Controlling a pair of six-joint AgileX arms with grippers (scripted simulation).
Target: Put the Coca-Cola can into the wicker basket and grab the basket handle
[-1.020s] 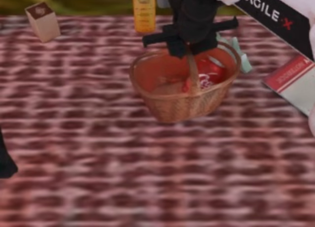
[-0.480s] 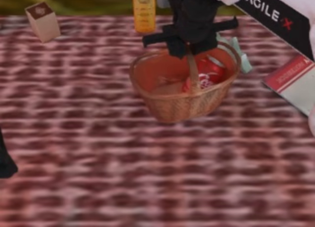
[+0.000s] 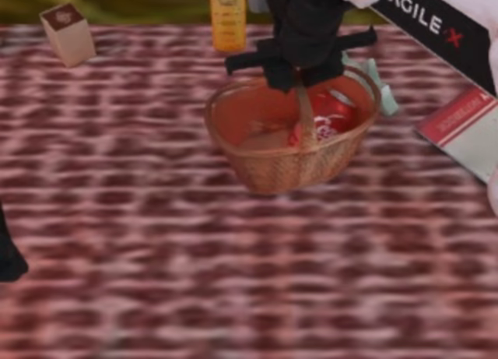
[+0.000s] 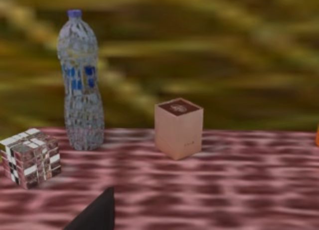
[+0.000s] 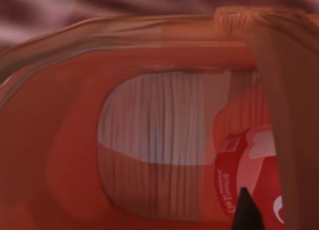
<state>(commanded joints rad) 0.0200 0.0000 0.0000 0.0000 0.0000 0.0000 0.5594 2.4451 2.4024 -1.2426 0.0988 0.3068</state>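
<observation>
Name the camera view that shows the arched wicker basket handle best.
Top view: the thin tan arched wicker basket handle runs from under the right gripper to the near rim. The right wrist view shows only a close stretch of it. The left wrist view shows none of it.

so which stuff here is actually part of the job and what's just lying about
Part of the job:
- Coca-Cola can, lying inside the basket
- wicker basket
- basket handle
- right gripper, down at the handle's top

Lying about:
- orange-yellow carton
- tan box
- water bottle
- puzzle cube
- red-and-white book
- pale green object behind the basket
- left arm, parked at the table's left edge
</observation>
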